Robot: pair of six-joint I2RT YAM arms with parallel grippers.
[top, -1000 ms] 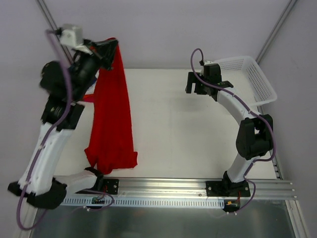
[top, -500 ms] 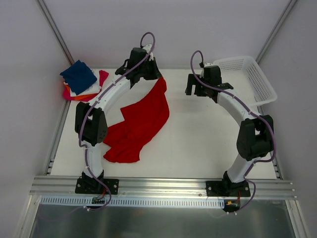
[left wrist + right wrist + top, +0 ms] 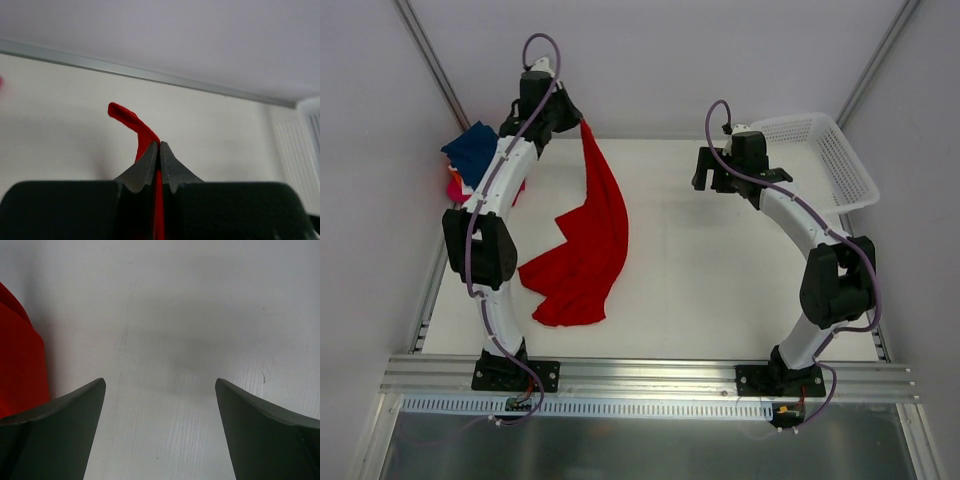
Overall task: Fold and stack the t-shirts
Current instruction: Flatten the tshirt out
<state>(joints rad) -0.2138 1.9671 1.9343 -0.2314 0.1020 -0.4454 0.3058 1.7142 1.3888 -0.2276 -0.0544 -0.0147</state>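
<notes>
Now the left gripper (image 3: 570,112) is clenching one end of the red t-shirt (image 3: 588,235) above the far edge of the table (image 3: 710,280), its jaws pressed shut on the cloth (a red strip is poking out past them in the wrist view). The shirt is trailing down into a crumpled heap toward the near left. The right gripper (image 3: 712,178) is hovering with its jaws spread wide over bare tabletop, right of the shirt. The folded stack (image 3: 475,155), navy on top, is sitting in the far left corner beside the left arm, and the mesh basket (image 3: 830,150) is filling the far right corner.
</notes>
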